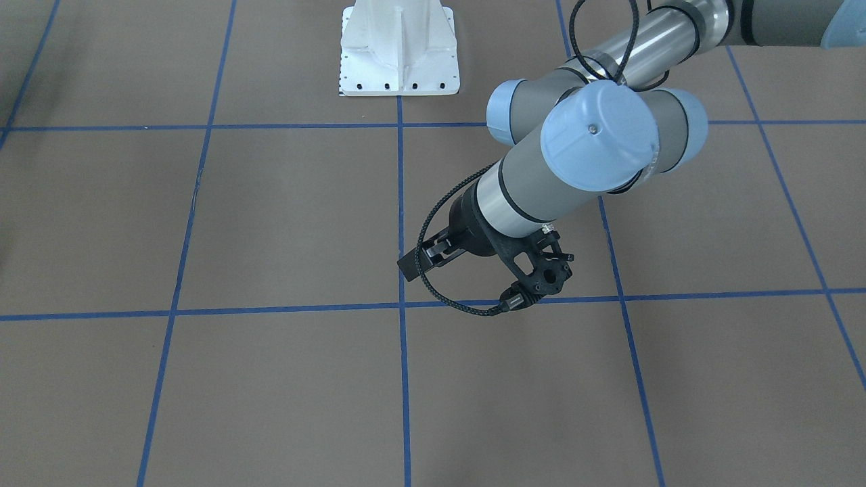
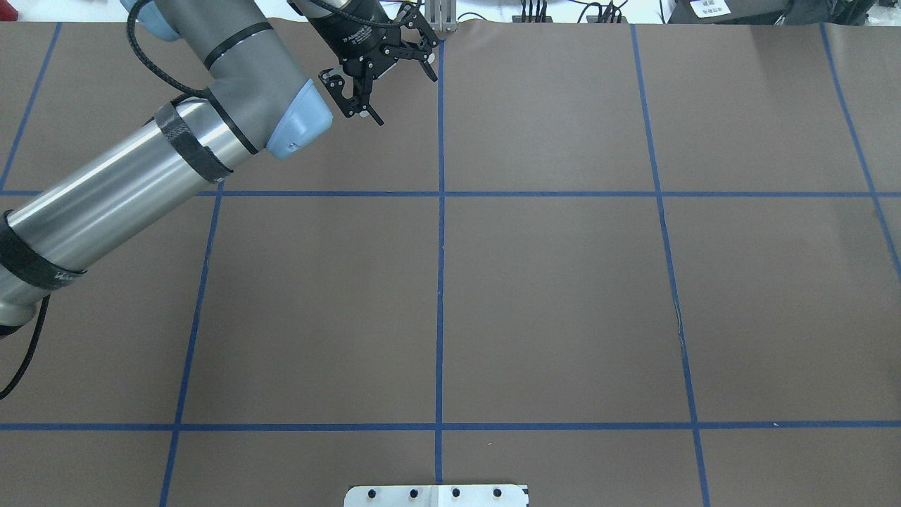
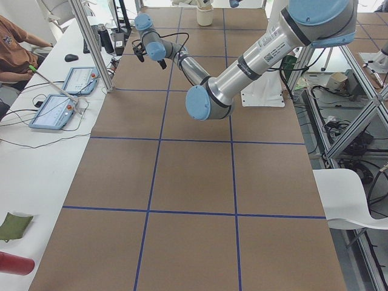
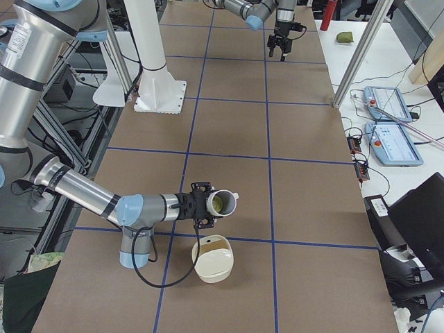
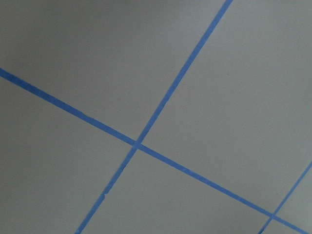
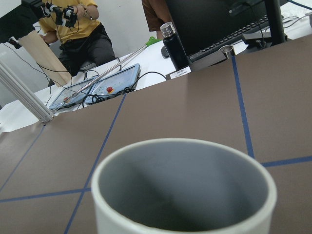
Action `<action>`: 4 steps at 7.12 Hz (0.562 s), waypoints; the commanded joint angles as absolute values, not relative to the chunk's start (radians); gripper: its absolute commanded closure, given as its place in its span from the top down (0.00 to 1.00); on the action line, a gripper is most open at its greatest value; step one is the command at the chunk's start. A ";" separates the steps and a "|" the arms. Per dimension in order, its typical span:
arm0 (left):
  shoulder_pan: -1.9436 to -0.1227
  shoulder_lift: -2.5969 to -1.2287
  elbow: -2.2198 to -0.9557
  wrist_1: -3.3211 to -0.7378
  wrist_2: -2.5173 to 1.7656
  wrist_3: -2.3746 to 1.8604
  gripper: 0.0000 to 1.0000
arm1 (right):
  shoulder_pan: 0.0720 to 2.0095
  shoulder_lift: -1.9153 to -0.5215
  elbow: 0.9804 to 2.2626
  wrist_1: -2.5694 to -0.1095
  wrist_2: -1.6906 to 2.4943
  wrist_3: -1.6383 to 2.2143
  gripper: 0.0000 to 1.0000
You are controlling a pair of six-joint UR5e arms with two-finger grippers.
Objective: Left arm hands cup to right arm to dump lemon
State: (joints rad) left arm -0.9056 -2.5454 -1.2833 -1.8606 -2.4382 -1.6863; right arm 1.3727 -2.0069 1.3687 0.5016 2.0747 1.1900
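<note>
In the exterior right view the off-white cup [image 4: 223,203] is at the tip of my right gripper [image 4: 202,204], tipped on its side above the table, mouth facing away from the arm. The yellow-green lemon [image 4: 217,203] shows inside its mouth. The right wrist view shows the cup's rim [image 6: 183,146] and grey inside up close, with no lemon or fingers visible. I cannot tell if the right gripper is shut. My left gripper [image 2: 394,88] is open and empty at the table's far edge. It also shows in the front-facing view [image 1: 433,256].
An off-white bowl [image 4: 211,259] sits on the table just below and in front of the cup. The white robot base [image 1: 399,51] stands at the table's robot side. An aluminium post [image 4: 361,52] and tablets [image 4: 392,142] line the operators' side.
</note>
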 commanded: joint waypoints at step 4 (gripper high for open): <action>-0.904 -2.545 -1.284 -1.859 -2.433 -1.687 1.00 | 1.374 -2.003 1.178 0.758 2.105 1.462 0.08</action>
